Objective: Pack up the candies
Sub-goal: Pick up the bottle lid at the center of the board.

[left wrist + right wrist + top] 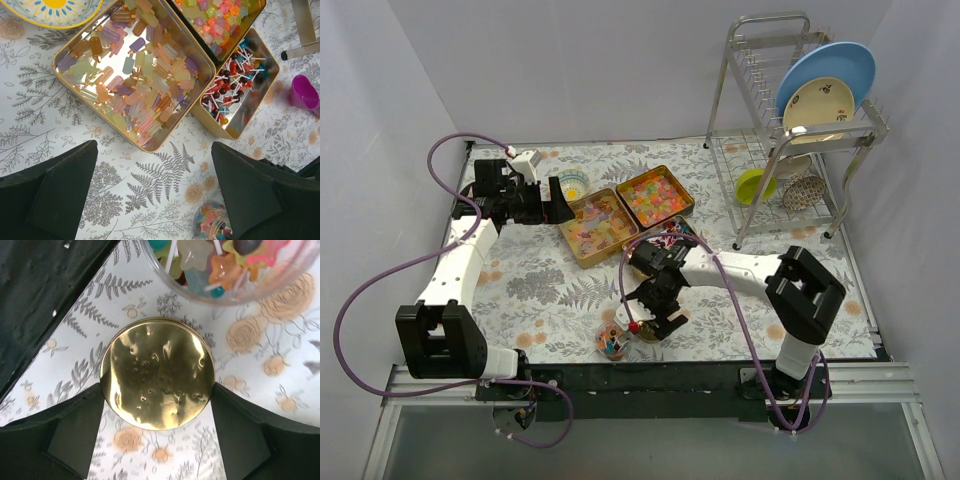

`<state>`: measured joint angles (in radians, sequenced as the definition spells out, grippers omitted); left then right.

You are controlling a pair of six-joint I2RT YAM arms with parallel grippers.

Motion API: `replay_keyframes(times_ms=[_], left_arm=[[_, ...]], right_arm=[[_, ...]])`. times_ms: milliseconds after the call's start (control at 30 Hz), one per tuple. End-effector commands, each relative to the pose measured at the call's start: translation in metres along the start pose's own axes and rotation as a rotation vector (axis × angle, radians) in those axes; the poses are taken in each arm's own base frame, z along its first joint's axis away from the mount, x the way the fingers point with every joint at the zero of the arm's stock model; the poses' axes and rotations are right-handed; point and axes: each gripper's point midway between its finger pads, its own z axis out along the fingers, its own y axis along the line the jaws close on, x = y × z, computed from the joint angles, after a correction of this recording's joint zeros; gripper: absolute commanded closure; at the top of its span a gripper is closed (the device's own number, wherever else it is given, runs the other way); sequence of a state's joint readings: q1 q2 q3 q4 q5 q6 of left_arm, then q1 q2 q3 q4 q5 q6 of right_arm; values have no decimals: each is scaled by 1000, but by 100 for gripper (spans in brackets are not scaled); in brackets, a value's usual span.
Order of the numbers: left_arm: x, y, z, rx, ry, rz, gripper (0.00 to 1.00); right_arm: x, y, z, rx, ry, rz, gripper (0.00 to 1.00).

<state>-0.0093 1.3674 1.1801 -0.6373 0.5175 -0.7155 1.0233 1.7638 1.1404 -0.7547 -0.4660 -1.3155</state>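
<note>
My right gripper [156, 395] straddles the gold lid [157, 372], jaws wide, seemingly touching its rim (grip unclear). My left gripper [154, 170] gapes empty, and the candies [135, 75] fill tins [206, 75] just ahead.

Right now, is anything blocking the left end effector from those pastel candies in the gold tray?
Nothing visible. The left end effector hangs open over bare tablecloth, and the pastel candies lie uncovered in their lidless tray just ahead.
</note>
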Motion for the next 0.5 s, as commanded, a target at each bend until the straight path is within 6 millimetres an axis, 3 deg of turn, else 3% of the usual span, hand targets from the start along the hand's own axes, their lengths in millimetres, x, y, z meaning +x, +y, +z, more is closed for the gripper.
replay_keyframes(times_ms=[0, 133, 267, 333, 400, 467], left_arm=[[-27, -12, -7, 43, -84, 33, 2], [-41, -13, -10, 35, -117, 48, 2], [-46, -9, -12, 4, -135, 43, 2], [-47, -7, -14, -8, -140, 39, 2], [-47, -6, -16, -19, -141, 36, 2], [-46, -3, -19, -44, -139, 35, 2]], right_arm=[[-18, 4, -48, 42, 48, -15, 24], [-37, -10, -72, 99, 29, -3, 24], [-59, -29, -81, 131, -3, 29, 24], [-66, -39, -76, 130, -6, 30, 24], [-87, -49, -74, 143, -24, 1, 24], [-100, -54, -60, 128, -19, -17, 24]])
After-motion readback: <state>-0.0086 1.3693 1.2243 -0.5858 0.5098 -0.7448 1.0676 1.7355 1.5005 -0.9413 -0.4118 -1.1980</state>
